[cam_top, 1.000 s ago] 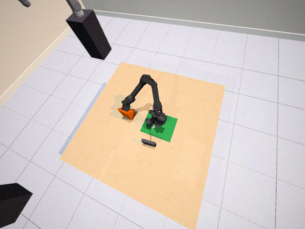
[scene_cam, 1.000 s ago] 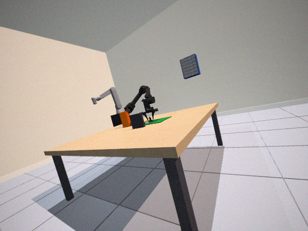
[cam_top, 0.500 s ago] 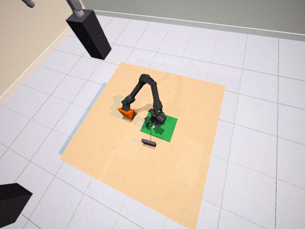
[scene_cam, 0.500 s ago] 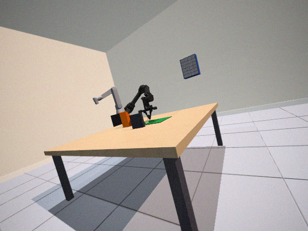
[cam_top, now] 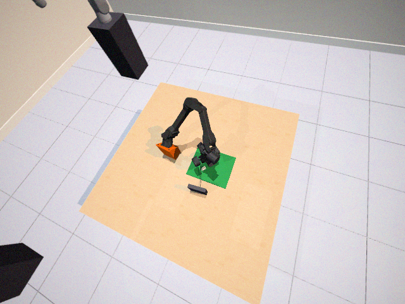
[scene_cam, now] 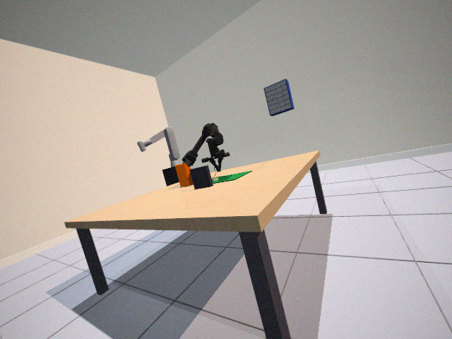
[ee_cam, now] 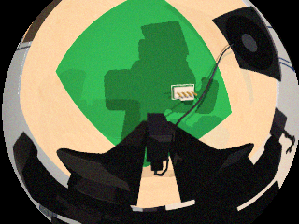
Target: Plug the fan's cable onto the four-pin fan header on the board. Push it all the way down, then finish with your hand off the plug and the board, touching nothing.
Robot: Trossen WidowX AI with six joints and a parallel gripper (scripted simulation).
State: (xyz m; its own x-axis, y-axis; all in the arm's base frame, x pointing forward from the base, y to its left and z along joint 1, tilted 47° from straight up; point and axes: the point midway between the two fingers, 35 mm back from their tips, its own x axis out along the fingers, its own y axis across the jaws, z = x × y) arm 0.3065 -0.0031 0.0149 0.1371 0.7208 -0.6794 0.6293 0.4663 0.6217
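The green board (cam_top: 228,166) (scene_cam: 235,176) (ee_cam: 93,70) lies on the table. The white four-pin header (cam_top: 203,168) (ee_cam: 183,91) stands on it, its gold pins bare in the wrist view. My gripper (scene_cam: 218,169) (ee_cam: 156,125) is shut on the black plug (ee_cam: 158,128), above the board. In the wrist view the plug is left of and below the header, apart from it. The thin cable (ee_cam: 206,91) runs from the plug, past the header's right side, to the black fan (cam_top: 197,189) (scene_cam: 201,177) (ee_cam: 249,42). The plug is too small to make out in the top and exterior views.
The fan stands on edge on the wooden table (cam_top: 248,209) (scene_cam: 204,204), just off the board's edge. The orange base block (cam_top: 169,151) (scene_cam: 183,175) stands under the arm's foot. A grey arm (scene_cam: 171,144) on a black pedestal (cam_top: 119,45) stands beyond the table.
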